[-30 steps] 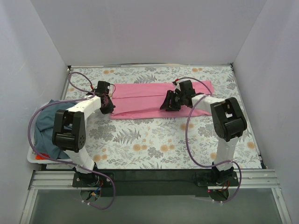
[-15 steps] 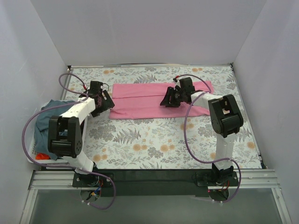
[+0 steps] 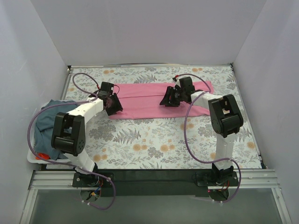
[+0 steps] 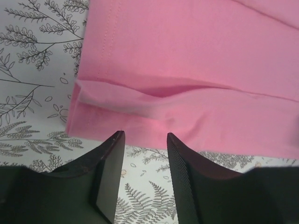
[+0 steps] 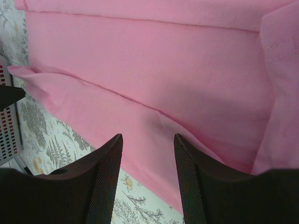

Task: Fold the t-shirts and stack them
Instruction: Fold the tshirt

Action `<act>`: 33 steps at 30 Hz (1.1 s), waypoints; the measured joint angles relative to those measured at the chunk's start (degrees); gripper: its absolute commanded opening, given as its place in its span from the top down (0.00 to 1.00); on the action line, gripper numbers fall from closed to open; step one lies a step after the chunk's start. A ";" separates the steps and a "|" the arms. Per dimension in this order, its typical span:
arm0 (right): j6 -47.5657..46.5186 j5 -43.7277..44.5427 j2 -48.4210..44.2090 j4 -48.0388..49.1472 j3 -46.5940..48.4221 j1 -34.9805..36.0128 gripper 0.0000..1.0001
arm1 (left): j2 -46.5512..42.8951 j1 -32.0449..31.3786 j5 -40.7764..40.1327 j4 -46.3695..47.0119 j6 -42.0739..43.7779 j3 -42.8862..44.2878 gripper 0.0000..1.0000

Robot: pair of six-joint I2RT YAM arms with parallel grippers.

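Note:
A bright pink t-shirt (image 3: 145, 99) lies folded into a long strip across the far half of the floral table (image 3: 154, 140). My left gripper (image 3: 113, 103) is at the strip's left near corner. In the left wrist view it (image 4: 145, 134) is open, with only tablecloth between the fingers (image 4: 110, 177) and the pink hem (image 4: 121, 100) just ahead. My right gripper (image 3: 169, 99) hovers over the strip's right half. In the right wrist view it (image 5: 147, 136) is open above the pink cloth (image 5: 154, 70), holding nothing. A slate blue-grey t-shirt (image 3: 46, 122) and a bit of red cloth (image 3: 43, 156) sit in the basket.
A white laundry basket (image 3: 32, 157) stands at the table's left edge, beside the left arm. White walls close in the back and both sides. A purple cable loops from each arm. Bare floral tabletop lies between the shirt and the arm bases.
My left gripper opened, pulled back left off the shirt's end, then came back right to its left near corner, narrower. My right gripper shifted slightly farther over the shirt, then held.

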 measured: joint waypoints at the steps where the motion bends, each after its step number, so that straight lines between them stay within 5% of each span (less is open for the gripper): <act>1: -0.07 0.00 0.00 0.00 0.00 0.00 0.53 | 1.25 0.02 0.04 0.20 -0.13 0.26 0.62; 16: -0.57 0.59 0.17 0.00 0.00 -1.70 0.53 | 13.60 4.28 -1.14 2.54 -2.14 8.07 0.66; 25: -2.34 0.90 -4.79 -0.44 -4.15 -8.41 0.52 | 10.21 5.03 -0.13 4.63 -2.19 4.28 0.40; 33: -3.85 3.96 -21.70 -2.21 -15.17 -22.97 0.55 | 1.38 4.46 -0.02 1.53 -1.22 2.84 0.37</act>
